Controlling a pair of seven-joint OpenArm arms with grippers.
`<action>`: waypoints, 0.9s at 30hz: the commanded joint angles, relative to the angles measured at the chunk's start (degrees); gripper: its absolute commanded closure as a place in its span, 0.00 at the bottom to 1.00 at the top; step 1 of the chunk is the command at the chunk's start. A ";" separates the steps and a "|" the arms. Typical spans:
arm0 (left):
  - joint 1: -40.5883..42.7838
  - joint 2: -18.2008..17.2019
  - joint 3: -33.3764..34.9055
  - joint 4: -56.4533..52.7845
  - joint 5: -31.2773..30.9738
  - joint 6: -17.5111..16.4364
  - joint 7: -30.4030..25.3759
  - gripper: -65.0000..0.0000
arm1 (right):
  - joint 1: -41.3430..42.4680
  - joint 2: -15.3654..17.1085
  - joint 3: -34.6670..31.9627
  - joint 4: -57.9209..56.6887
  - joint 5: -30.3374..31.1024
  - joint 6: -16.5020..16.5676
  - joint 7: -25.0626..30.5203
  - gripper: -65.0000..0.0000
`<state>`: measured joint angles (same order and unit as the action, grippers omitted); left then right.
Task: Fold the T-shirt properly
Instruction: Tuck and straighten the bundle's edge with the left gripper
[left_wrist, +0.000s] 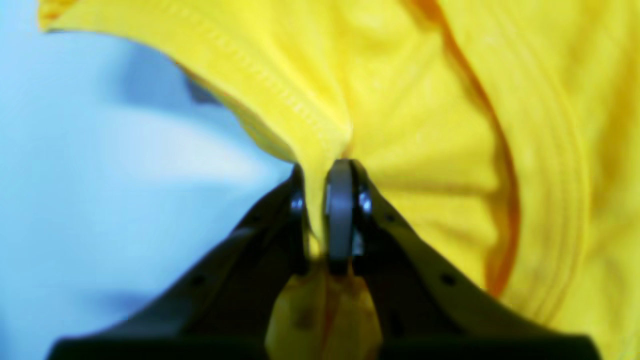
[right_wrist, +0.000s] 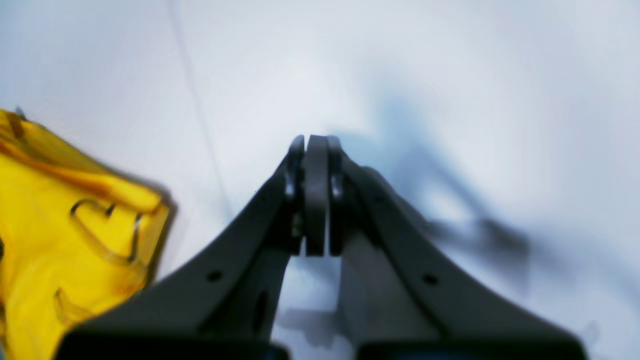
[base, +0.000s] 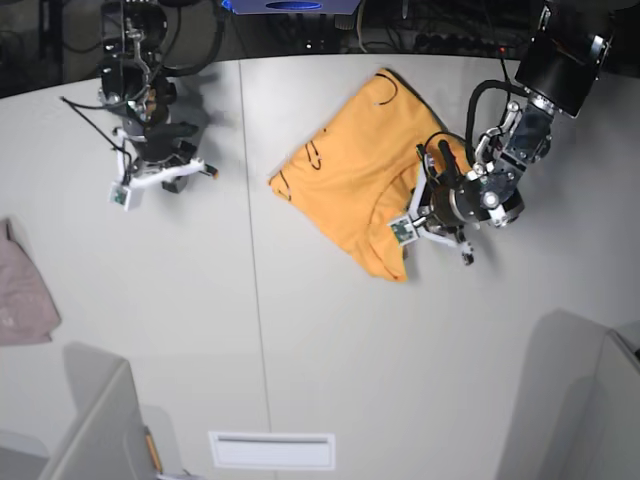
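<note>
Fold in progress. The T-shirt (base: 350, 190) lies crumpled and partly doubled on the desk (base: 300, 350), near its far edge. The left tool (left_wrist: 320, 210), at the shirt's right side, is clamped on a gathered hemmed edge. The right tool (right_wrist: 315, 195), jaws together and empty, hovers well left of the shirt. Next move, judged: carry the pinched edge across the shirt without dragging the lower layer.

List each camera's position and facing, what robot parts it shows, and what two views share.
Left wrist: rides the left arm, looks along the left gripper, shut on the T-shirt.
Right wrist: rides the right arm, looks along the shut right gripper at the bare table.
Base: overhead, facing down; both arms show.
Shared: the right wrist and base views both show the shirt's black marks.
</note>
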<state>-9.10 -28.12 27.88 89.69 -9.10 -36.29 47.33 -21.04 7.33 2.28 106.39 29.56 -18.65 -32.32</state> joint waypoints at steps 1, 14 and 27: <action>-2.19 -0.67 2.23 0.55 0.71 -1.38 -1.40 1.00 | -0.11 -0.17 1.80 1.08 -0.24 0.33 1.50 1.00; -18.63 4.43 23.95 -11.93 3.08 -3.71 -12.65 1.00 | -7.05 -6.50 14.46 1.08 -0.24 0.33 1.85 1.00; -21.97 9.00 25.53 -16.42 3.43 -3.71 -14.94 1.00 | -8.11 -7.73 14.20 1.00 -0.24 0.33 1.94 1.00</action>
<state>-29.80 -18.96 53.54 72.73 -5.82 -39.42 31.94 -29.26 -0.64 16.51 106.39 29.54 -18.61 -31.53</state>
